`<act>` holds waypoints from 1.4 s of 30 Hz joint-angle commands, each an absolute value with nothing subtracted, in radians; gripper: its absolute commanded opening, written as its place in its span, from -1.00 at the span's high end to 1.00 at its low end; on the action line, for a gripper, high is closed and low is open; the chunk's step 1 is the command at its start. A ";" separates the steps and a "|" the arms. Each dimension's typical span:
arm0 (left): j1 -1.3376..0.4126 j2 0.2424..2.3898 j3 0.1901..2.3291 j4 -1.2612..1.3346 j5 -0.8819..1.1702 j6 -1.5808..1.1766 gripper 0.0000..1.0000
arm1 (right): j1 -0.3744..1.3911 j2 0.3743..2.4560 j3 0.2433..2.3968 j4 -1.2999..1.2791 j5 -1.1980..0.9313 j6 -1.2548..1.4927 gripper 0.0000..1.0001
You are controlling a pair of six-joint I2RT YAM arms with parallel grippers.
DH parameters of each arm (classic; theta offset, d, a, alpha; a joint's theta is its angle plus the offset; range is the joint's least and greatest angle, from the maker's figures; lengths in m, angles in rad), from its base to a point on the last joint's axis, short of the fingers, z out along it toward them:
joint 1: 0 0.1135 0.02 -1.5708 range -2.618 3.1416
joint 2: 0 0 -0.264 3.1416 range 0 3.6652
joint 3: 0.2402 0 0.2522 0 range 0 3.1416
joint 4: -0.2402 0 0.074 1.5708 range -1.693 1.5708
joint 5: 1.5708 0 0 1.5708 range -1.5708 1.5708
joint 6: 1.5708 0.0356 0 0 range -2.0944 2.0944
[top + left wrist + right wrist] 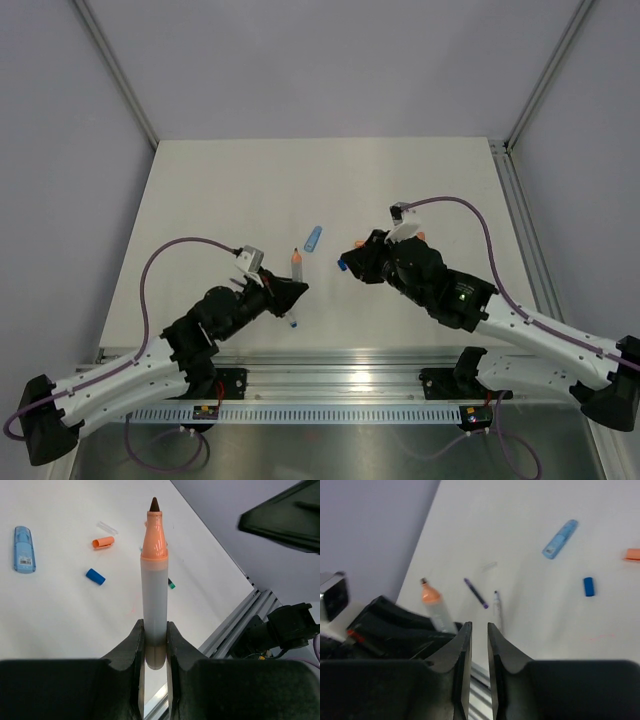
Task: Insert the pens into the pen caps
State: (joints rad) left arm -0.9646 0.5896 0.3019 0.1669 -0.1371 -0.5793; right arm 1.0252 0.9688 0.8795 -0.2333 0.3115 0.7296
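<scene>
Left gripper [155,630]: clamped on the lower barrel of the orange-ended pen [154,580]. The pen stands upright in the left wrist view, bare nib at 12 o'clock.
Light blue cap [24,549]: flat on the table [60,630], at 9 o'clock of the held pen and well apart from it.
Blue cap [95,576]: loose on the table, at 6 o'clock of the orange cap.
Orange cap [103,542]: loose on its side, at 8 o'clock of the held nib; touches nothing.
Clear cap [107,527]: faint, just beside the orange cap at its 12 o'clock.
Dark pen [476,593], white pen [497,607]: lying near each other on the table under and beside the left gripper. Too blurred to tell whether either is capped.
Right gripper [479,627]: jaws a narrow gap apart, nothing between them. It hangs above the table with the blue cap at its 2 o'clock.
Done: by my reading, nothing; four caps lie apart from the pens.
Left: mate the held pen with the orange cap, probably the first pairing, then the rest.
</scene>
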 commanded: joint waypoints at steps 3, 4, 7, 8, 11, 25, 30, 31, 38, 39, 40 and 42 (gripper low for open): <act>-0.969 0.554 0.278 0.239 -0.184 -0.514 1.00 | 0.826 1.115 0.802 -0.279 0.318 0.818 0.57; -0.969 0.557 0.276 0.241 -0.176 -0.508 1.00 | 0.803 1.141 0.810 -0.279 0.311 0.815 0.55; -0.969 0.561 0.281 0.244 -0.134 -0.483 1.00 | 0.758 1.256 0.863 -0.285 0.346 0.795 0.17; -0.969 0.560 0.284 0.241 -0.129 -0.477 1.00 | 0.743 1.317 0.888 -0.285 0.354 0.792 0.08; -0.969 0.542 0.276 0.230 -0.104 -0.477 1.00 | 0.671 1.400 0.919 -0.270 0.333 0.802 -0.11; -0.969 0.465 0.252 0.227 -0.066 -0.511 1.00 | 0.598 1.710 1.088 -0.244 0.342 0.857 -0.20; -0.969 0.468 0.245 0.238 -0.057 -0.518 1.00 | 0.591 1.764 1.121 -0.268 0.393 0.867 -0.20; -0.969 0.468 0.245 0.239 -0.055 -0.518 1.00 | 0.591 1.767 1.121 -0.275 0.403 0.867 -0.20; -0.969 0.480 0.241 0.256 -0.044 -0.529 1.00 | 0.588 1.818 1.153 -0.287 0.417 0.853 -0.18; -0.969 0.483 0.241 0.258 -0.043 -0.529 1.00 | 0.588 1.825 1.160 -0.291 0.416 0.848 -0.18; -0.969 0.488 0.239 0.259 -0.041 -0.529 1.00 | 0.586 1.844 1.172 -0.293 0.411 0.842 -0.16; -0.969 0.492 0.239 0.261 -0.040 -0.531 1.00 | 0.587 1.861 1.184 -0.305 0.402 0.836 -0.14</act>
